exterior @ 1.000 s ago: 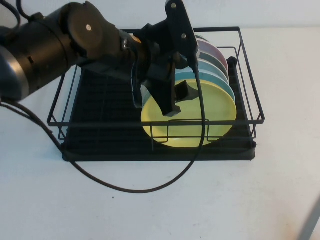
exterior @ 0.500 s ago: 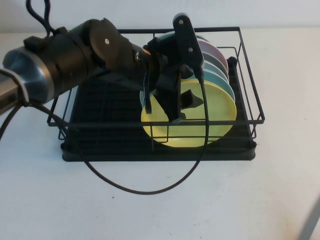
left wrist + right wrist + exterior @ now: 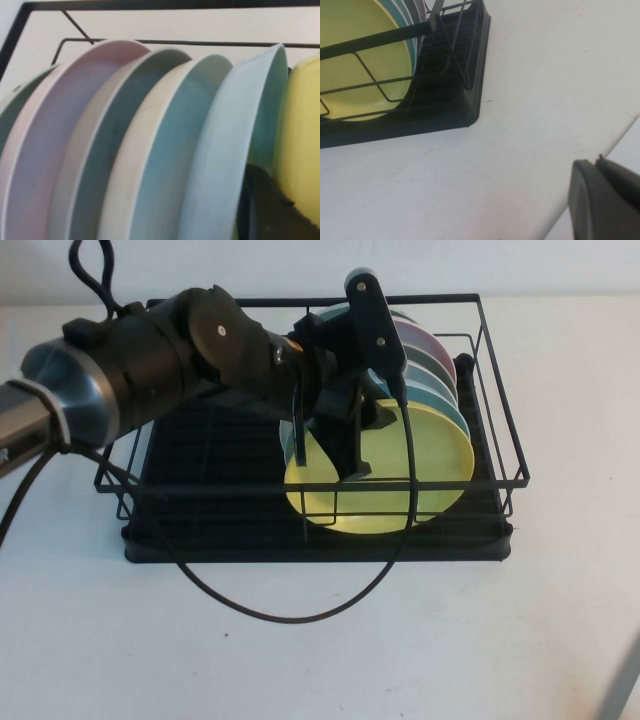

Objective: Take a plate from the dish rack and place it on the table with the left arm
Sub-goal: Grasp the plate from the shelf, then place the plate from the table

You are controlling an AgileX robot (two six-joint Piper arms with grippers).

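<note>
The pale-yellow plate [image 3: 430, 470] stands on edge at the front of a row of plates in the black dish rack [image 3: 210, 530] on the white table [image 3: 480, 640]. My left gripper [image 3: 362, 445] reaches down from the left over the plate's top rim. It is shut on the plate, with one finger [image 3: 350, 445] on its front face. In the left wrist view the other finger [image 3: 270, 210] sits between the yellow plate [image 3: 300, 130] and the light-blue plate [image 3: 225, 150]. My right gripper [image 3: 598, 160] is shut and empty, above the table to the right of the rack.
Light-blue, cream, pink and green plates [image 3: 440, 370] stand behind the yellow one. The left arm's black cable [image 3: 290, 618] loops over the rack's front rail onto the table. Bare table lies in front of and beside the rack. The rack's corner [image 3: 470, 117] shows in the right wrist view.
The left arm has swung further in over the rack and lowered. Its fingers have closed around the yellow plate's top rim. The right arm has not moved.
</note>
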